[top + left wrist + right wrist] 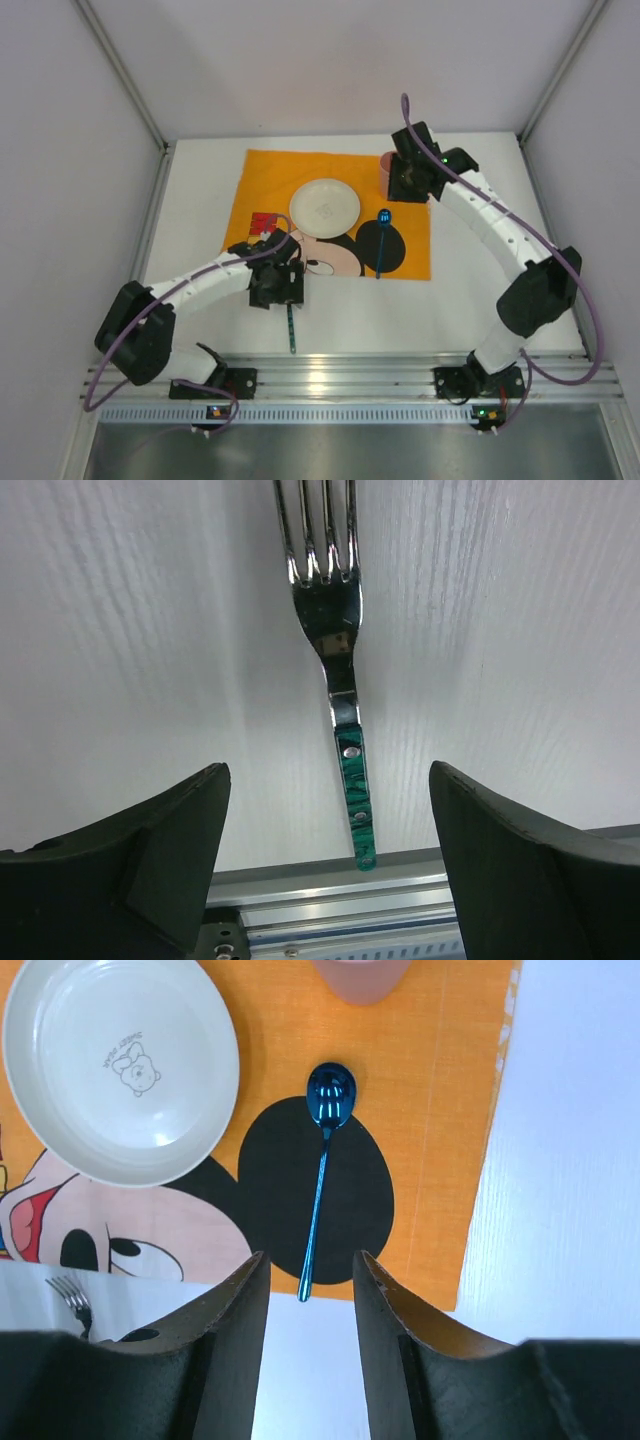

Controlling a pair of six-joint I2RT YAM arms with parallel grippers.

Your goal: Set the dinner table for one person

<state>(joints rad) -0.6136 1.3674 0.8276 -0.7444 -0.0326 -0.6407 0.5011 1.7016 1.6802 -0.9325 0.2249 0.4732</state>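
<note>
The white dinner table carries an orange mouse placemat with a white plate, a blue spoon and a pink cup on it. A fork with a green handle lies on the bare table just below the placemat's near edge. My left gripper hovers over the fork's tine end, open and empty. In the left wrist view the fork lies flat between the wide-apart jaws of that gripper. My right gripper is open and empty, above and beside the cup.
The ribbed aluminium rail runs along the near edge, just past the fork's handle tip. The right wrist view shows the plate, spoon, cup and fork tines. Grey walls enclose the table.
</note>
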